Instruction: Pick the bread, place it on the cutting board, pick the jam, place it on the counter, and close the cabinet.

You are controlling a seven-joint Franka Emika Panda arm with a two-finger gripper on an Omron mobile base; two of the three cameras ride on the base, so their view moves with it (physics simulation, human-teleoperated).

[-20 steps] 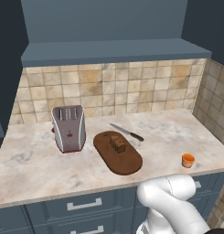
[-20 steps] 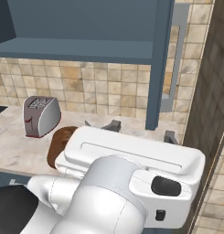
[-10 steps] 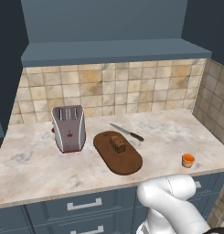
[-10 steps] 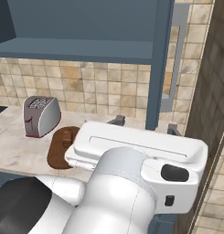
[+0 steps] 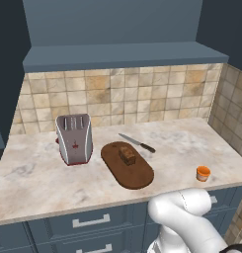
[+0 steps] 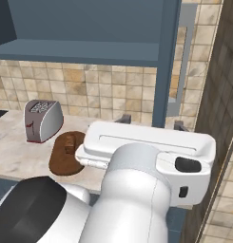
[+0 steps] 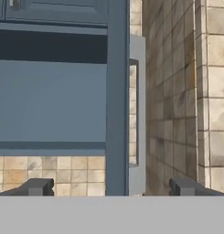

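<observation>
The bread (image 5: 127, 155) lies on the dark oval cutting board (image 5: 137, 177) on the counter (image 5: 38, 180); the same bread (image 6: 69, 142) and cutting board (image 6: 59, 163) show past my arm in the right base view. The orange jam (image 5: 203, 173) stands on the counter near its right front edge. The cabinet (image 6: 80, 28) is open, its door (image 6: 165, 61) swung out edge-on with a slim handle (image 6: 185, 61). My gripper (image 7: 112, 187) is open and faces the door edge (image 7: 117, 91) and handle (image 7: 137, 114), holding nothing. Its fingertips (image 6: 123, 117) rise in front of the door.
A silver toaster (image 5: 73, 139) stands left of the board, and a knife (image 5: 136, 143) lies behind it. Tiled walls (image 5: 142, 99) close the back and the right side (image 7: 186, 91). Drawers (image 5: 88, 221) sit under the counter.
My hand has moved a little up and to the right, closer to the open cabinet door. Bread, jam and board have stayed where they were.
</observation>
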